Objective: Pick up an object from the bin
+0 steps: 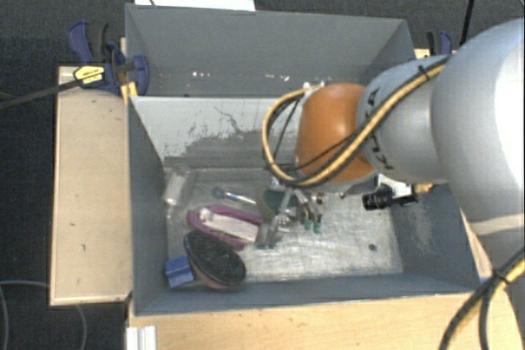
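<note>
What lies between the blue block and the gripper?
In the camera view, a dark round disc lies between the blue block and the gripper, beside a pink piece.

The round disc [215, 260] lies in the bin [148, 217], near the front left corner. A small block [176, 271] touches the disc's left side. A flat packet [225, 223] lies just behind the disc, a thin tube [234, 197] farther back, and the pincer [289, 225] is behind and to its right.
</note>
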You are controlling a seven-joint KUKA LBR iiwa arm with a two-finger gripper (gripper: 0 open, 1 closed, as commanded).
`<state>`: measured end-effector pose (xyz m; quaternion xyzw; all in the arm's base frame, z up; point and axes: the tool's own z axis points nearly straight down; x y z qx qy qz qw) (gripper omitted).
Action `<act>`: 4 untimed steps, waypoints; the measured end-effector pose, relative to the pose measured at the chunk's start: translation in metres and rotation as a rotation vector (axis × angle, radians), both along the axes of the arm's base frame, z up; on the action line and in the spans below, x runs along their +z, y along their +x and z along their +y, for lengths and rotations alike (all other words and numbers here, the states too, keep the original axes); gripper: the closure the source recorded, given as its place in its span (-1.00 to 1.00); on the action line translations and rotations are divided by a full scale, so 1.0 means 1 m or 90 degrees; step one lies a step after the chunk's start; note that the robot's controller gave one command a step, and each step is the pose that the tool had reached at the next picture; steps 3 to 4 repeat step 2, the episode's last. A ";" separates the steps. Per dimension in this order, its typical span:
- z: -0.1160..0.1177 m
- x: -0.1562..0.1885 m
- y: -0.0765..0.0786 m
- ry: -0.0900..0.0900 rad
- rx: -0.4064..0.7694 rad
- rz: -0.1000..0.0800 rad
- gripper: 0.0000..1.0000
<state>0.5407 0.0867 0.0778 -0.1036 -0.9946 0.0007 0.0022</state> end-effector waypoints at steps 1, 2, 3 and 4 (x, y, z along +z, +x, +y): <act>0.002 0.004 0.002 0.002 -0.001 -0.005 1.00; -0.030 0.200 -0.019 0.001 0.068 -0.009 1.00; -0.030 0.200 -0.019 0.001 0.068 -0.009 1.00; -0.030 0.200 -0.019 0.001 0.068 -0.009 1.00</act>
